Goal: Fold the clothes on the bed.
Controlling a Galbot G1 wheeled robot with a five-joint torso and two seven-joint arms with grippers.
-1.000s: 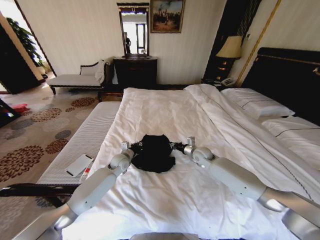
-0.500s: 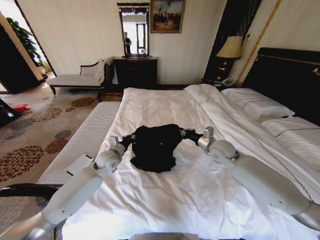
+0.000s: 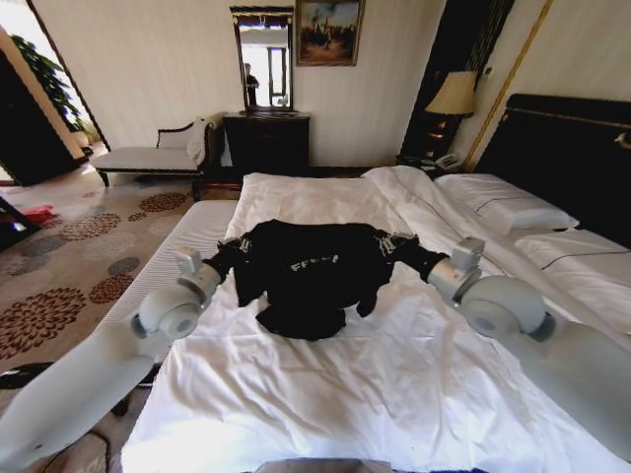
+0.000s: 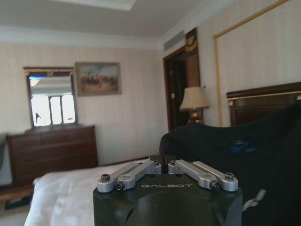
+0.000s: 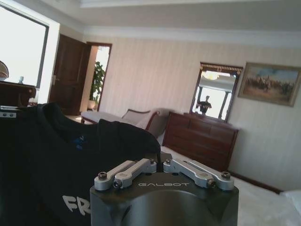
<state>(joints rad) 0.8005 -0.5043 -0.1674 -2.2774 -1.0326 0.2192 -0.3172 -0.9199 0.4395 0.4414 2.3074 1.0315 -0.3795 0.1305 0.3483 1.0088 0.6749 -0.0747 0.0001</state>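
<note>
Left gripper: I am holding my left gripper [image 3: 229,254] raised above the bed [image 3: 394,394], at about 9 o'clock from the shirt's middle in the head view; its fingers are pinched together on one shoulder of the black T-shirt [image 3: 311,271]
Right gripper: I am holding my right gripper [image 3: 399,246] at about 3 o'clock from the shirt's middle, level with the left one; its fingers are clamped on the other shoulder
Left wrist view: my left gripper [image 4: 163,161] is showing its linkage bars drawn in, and the fingertips are sitting against the dark cloth of the T-shirt [image 4: 244,155]; the tips look buried in the fabric, though the dim cloth makes the contact hard to read
Right wrist view: my right gripper [image 5: 160,162] is showing the same drawn-in bars, with the T-shirt [image 5: 51,165] hanging just beside it and white letters "FR" facing the camera
T-shirt: it is hanging stretched between my two grippers, the white chest lettering facing me, the lower hem bunching on the white sheet toward 6 o'clock
Bed: white sheets are spreading beneath the shirt, pillows [image 3: 503,202] lying toward 2 o'clock, the dark headboard [image 3: 577,148] standing behind them
Room: a dark dresser [image 3: 266,138] and a pale chaise bench [image 3: 153,153] are standing against the far wall, toward 12 and 10 o'clock
</note>
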